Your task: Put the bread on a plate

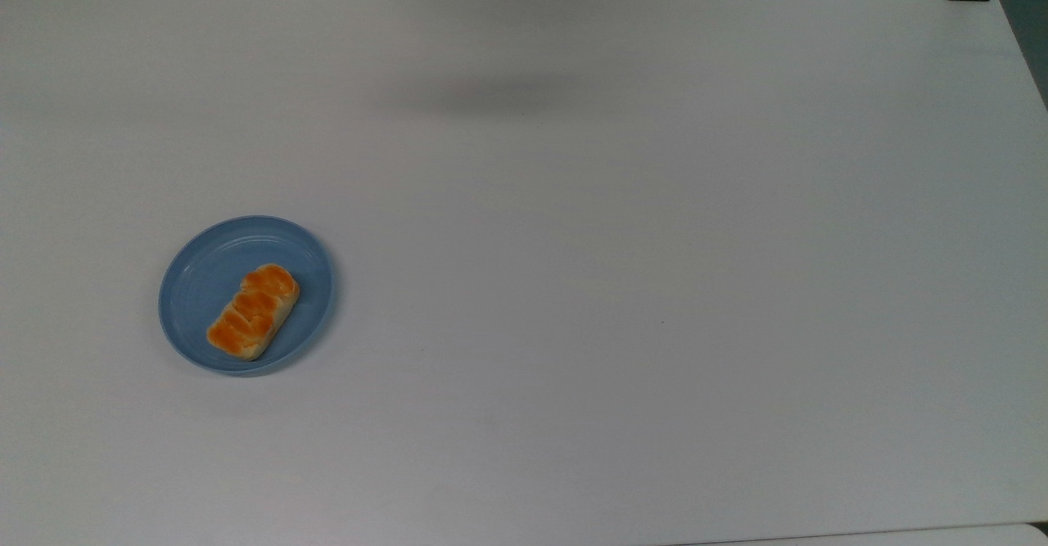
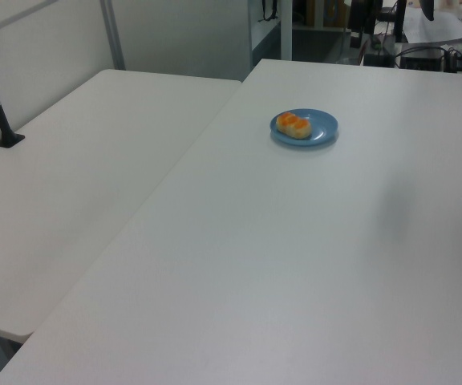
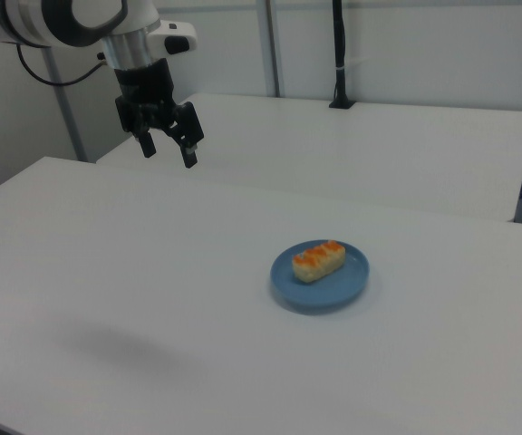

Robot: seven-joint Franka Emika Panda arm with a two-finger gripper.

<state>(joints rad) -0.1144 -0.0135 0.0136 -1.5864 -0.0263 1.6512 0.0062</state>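
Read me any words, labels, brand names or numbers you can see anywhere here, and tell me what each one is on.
No readable text: the bread, the plate, the white table and the gripper carry no visible lettering, label or number.
The clutter behind the table's far end in the left view is too small to read.
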